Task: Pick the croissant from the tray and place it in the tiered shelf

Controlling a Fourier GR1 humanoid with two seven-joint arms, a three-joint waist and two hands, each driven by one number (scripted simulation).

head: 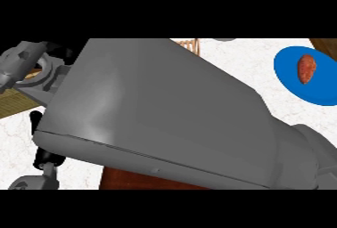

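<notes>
Grey forearm [164, 116]: filled most of the view; hand states could not be told. Croissant: not visible, tray mostly hidden. Blue plate [293, 75], far right, held 1 reddish item [306, 68]. Step, judged: transfer; next move needed the shelf located.

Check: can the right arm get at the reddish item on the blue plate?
Probably yes: the reddish item lies uncovered on the blue plate, nothing beside it; but the grey forearm stretches toward upper left and must swing back.
</notes>
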